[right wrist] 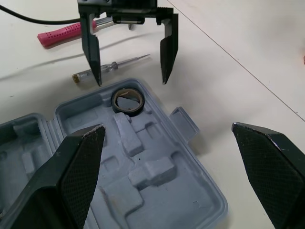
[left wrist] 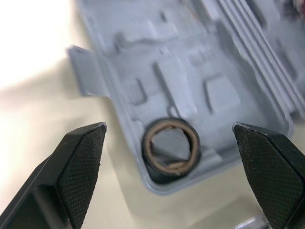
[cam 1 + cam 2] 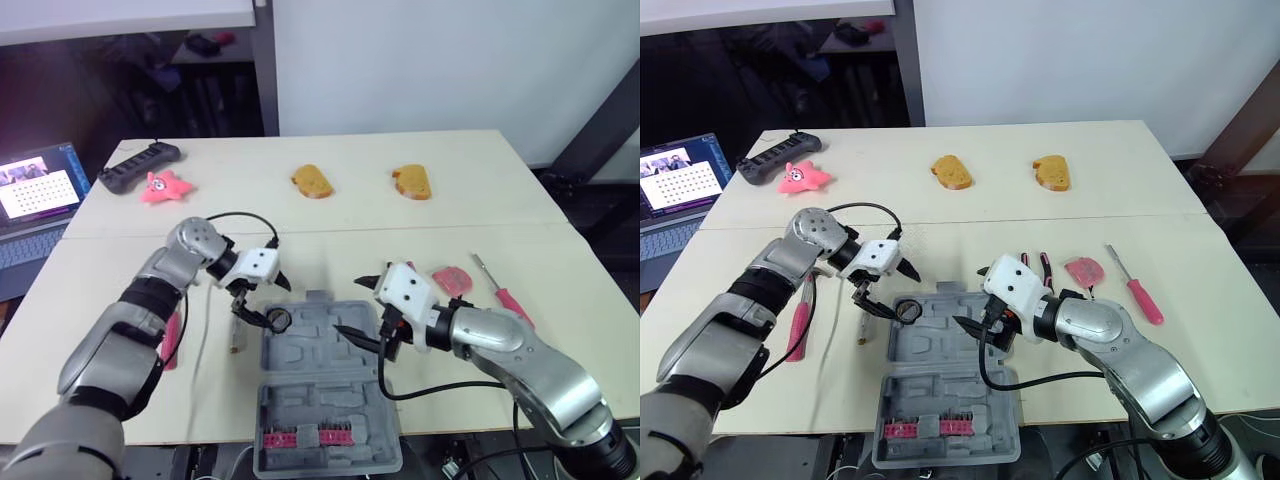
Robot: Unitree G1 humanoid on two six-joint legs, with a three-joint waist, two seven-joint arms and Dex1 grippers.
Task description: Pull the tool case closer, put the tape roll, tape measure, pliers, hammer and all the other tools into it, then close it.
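Already the tape roll (image 2: 170, 146) sits in a corner pocket of the open tool case (image 3: 322, 385), below the left gripper (image 1: 131, 71), whose fingers are spread and empty. Lifting straight up should avoid nudging it. The right gripper (image 1: 167, 128) hovers over the case, equally spread.

Laptop (image 3: 40, 195) cut by L edge; pink-handled tool (image 3: 798, 330) partly behind L arm.
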